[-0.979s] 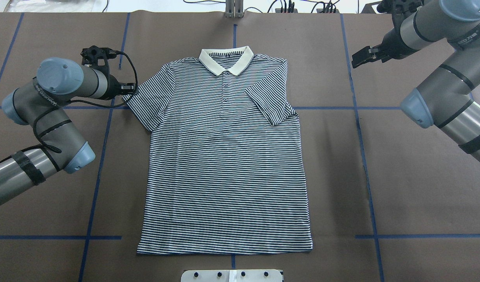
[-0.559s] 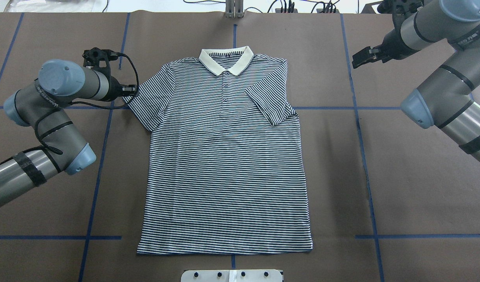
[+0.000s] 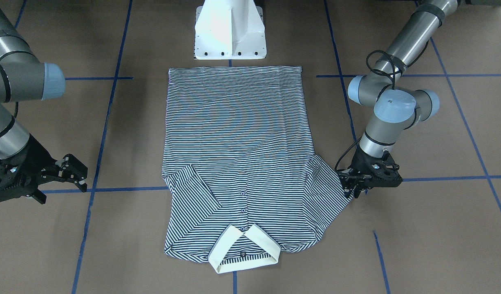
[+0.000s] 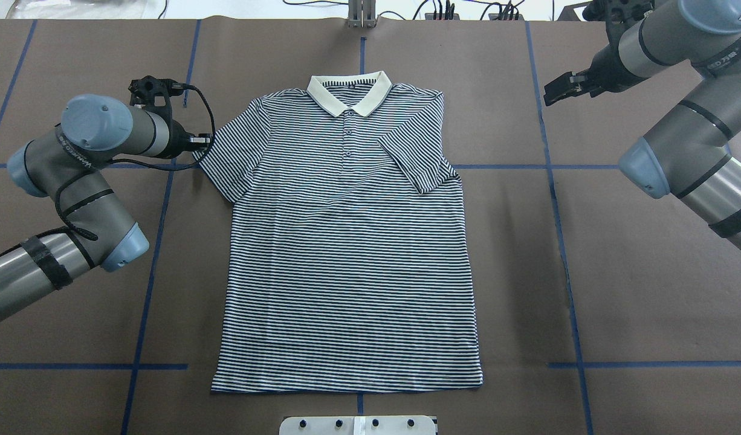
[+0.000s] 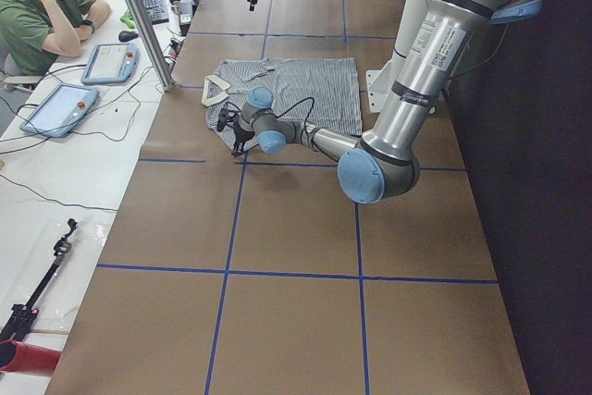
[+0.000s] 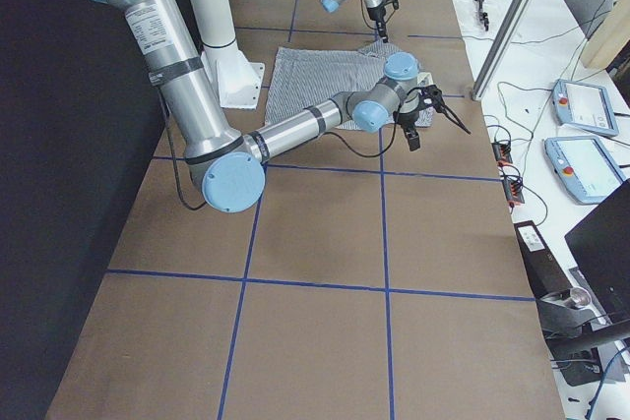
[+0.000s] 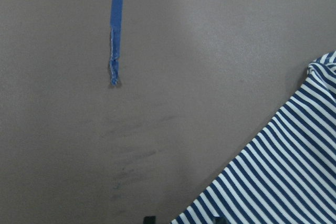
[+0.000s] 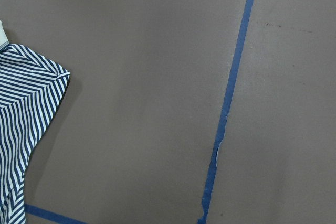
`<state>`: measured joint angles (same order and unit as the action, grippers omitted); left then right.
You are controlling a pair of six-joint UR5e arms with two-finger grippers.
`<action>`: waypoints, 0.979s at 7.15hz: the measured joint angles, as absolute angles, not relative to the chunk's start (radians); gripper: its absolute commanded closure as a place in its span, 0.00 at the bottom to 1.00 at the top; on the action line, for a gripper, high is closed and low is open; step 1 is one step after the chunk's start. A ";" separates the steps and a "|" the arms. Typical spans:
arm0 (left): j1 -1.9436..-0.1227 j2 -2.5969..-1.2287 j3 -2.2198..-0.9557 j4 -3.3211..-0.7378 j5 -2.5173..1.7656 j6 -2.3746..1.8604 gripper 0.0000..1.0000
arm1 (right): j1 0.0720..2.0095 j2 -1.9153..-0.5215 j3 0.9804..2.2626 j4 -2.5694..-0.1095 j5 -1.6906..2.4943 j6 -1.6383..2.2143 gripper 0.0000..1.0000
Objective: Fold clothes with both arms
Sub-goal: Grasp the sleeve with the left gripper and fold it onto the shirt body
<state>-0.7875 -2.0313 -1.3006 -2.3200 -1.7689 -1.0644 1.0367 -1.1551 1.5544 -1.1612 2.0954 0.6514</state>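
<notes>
The polo shirt (image 4: 346, 254) lies flat mid-frame in the overhead view, collar toward the top. It seems light and limp, best taken at a hem. The left gripper (image 4: 202, 141), jaws apart, stands at the sleeve hem (image 4: 216, 166) at left; the right gripper (image 4: 547, 95) hangs spread at upper right.

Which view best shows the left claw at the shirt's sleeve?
Exterior front-facing: the left claw stands unobstructed at the sleeve edge. Overhead, the left arm partly hides it; side views show it tiny; the left wrist camera shows mostly bare table.
</notes>
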 measured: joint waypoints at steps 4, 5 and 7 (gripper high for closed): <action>-0.784 -2.068 -1.344 -2.277 -1.772 -1.081 1.00 | 1.036 -1.155 1.555 -1.161 2.095 0.653 0.00; -0.775 -2.105 -1.360 -2.215 -1.772 -1.114 1.00 | 1.036 -1.155 1.555 -1.161 2.094 0.654 0.00; -0.729 -2.211 -1.363 -2.074 -1.770 -1.213 1.00 | 1.035 -1.155 1.555 -1.161 2.094 0.655 0.00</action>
